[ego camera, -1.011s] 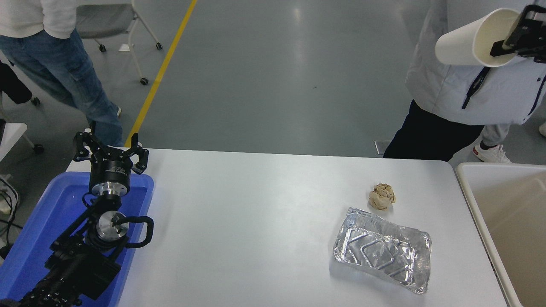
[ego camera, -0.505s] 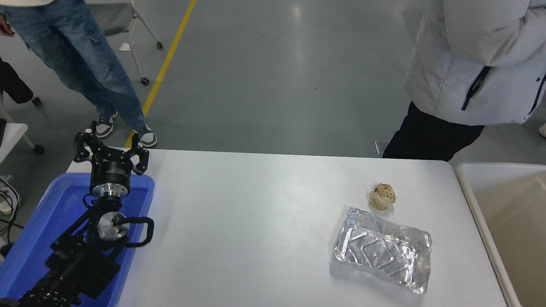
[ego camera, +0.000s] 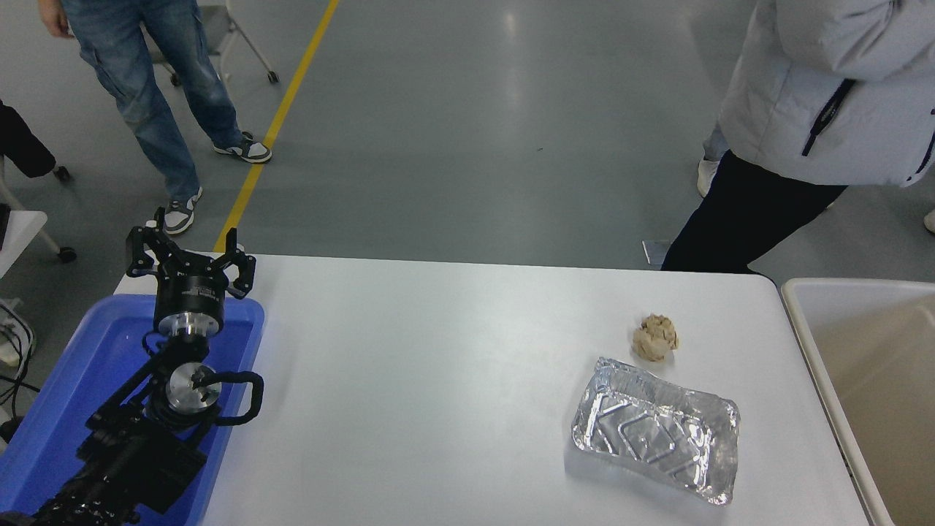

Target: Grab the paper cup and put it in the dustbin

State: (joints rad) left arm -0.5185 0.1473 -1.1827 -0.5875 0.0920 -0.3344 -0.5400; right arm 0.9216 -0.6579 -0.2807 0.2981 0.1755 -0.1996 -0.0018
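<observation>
Head view, dustbin [ego camera: 807, 310] at right seemingly empty, foil tray [ego camera: 655, 427] empty, left pincer [ego camera: 190, 252] spread open, holding nothing.

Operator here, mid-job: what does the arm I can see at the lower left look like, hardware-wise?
Only the left arm shows. It is black with open linkage framing, two round silver joint discs, and a black cable looping out beside the wrist. The left gripper is black, on a cylindrical black collar with faint small print and a silver ring below.
</observation>
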